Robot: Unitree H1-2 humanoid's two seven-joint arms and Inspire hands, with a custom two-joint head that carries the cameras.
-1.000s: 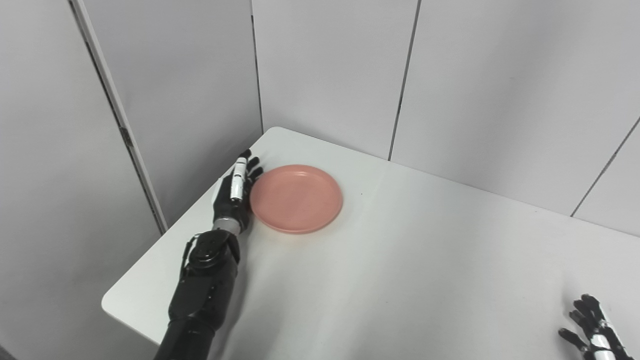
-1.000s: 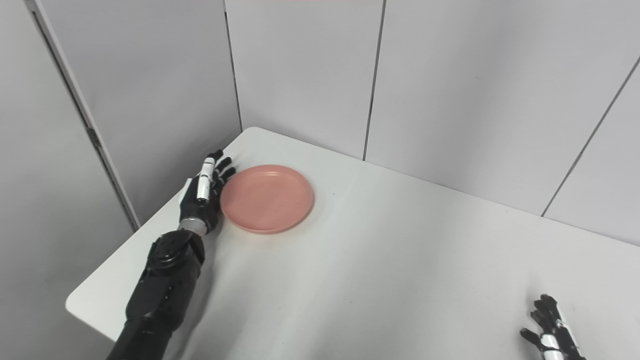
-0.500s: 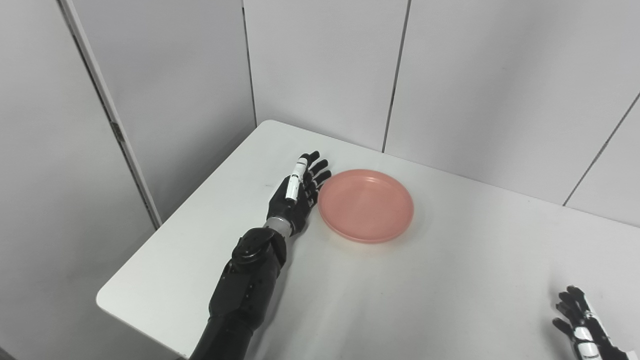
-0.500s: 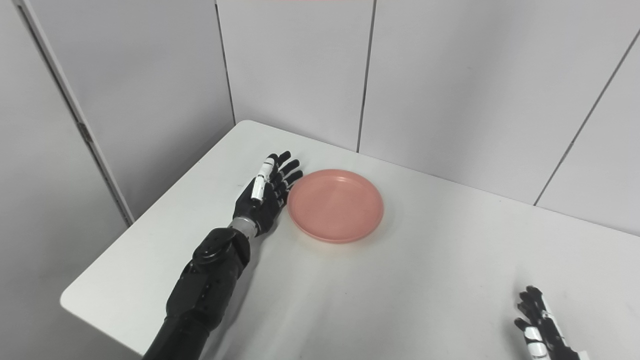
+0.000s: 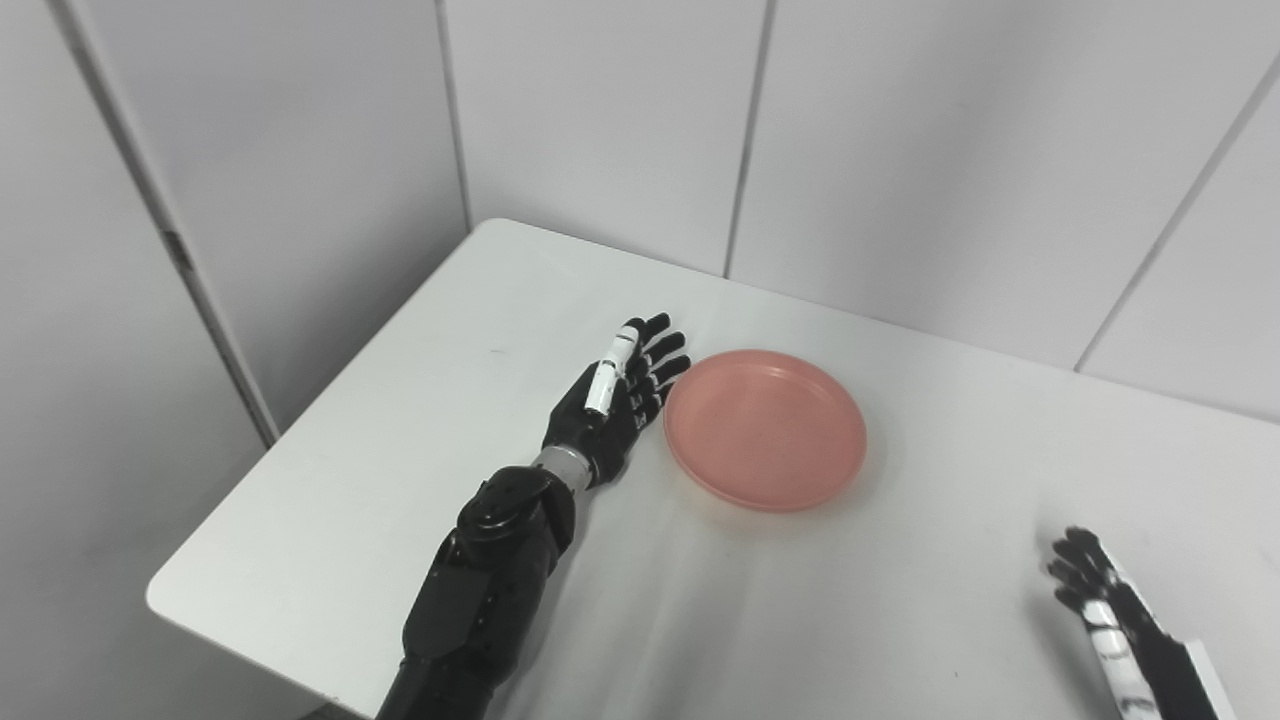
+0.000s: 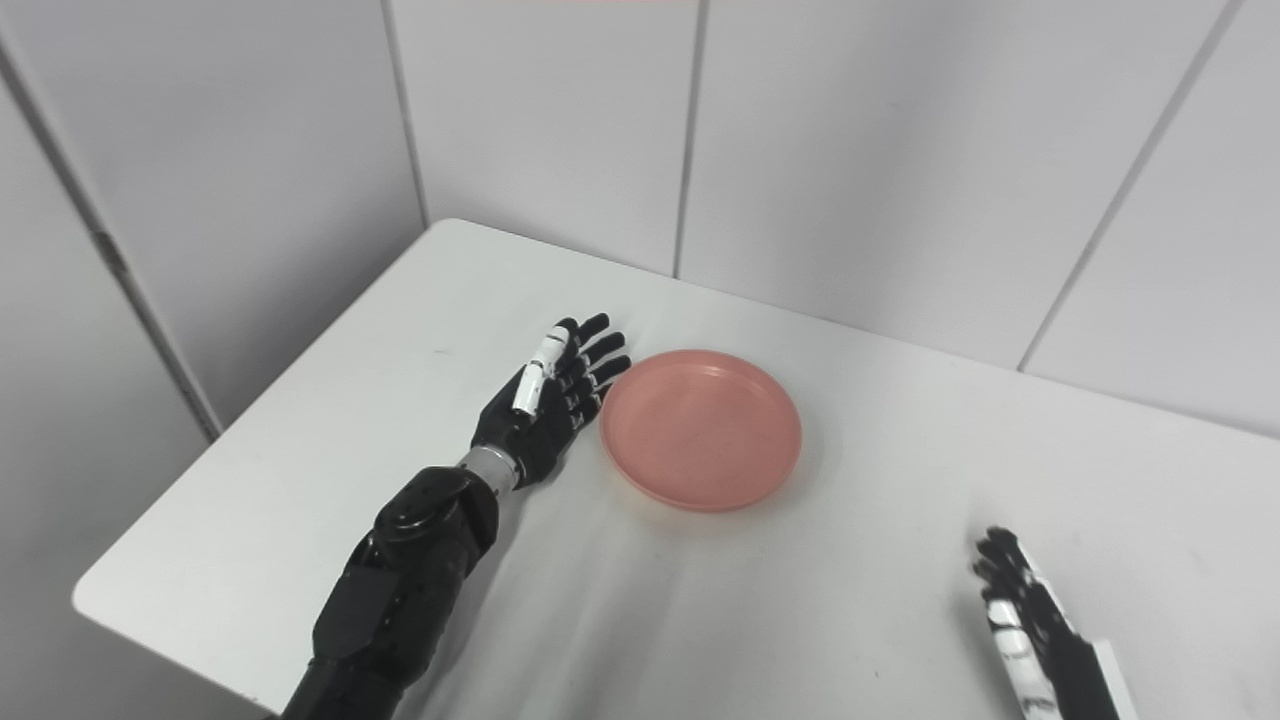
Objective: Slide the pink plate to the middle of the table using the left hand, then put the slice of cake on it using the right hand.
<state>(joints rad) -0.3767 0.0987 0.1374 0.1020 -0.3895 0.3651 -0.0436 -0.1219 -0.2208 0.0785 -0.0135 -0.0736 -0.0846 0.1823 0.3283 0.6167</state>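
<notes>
The pink plate (image 5: pixel 765 428) lies flat and empty on the white table (image 5: pixel 400 430). My left hand (image 5: pixel 618 400) is open, fingers straight and on edge, right at the plate's left rim. My right hand (image 5: pixel 1110 610) is open and empty, low over the table at the bottom right, far from the plate. No slice of cake shows in either view.
Grey wall panels (image 5: pixel 900 150) close off the table's far side and left side. The table's left edge (image 5: pixel 300 420) and front left corner (image 5: pixel 165 600) are in view.
The left hand has pushed the plate to the right, away from the table's left edge. The camera has also turned, so the whole picture has shifted. The right hand shows more.
</notes>
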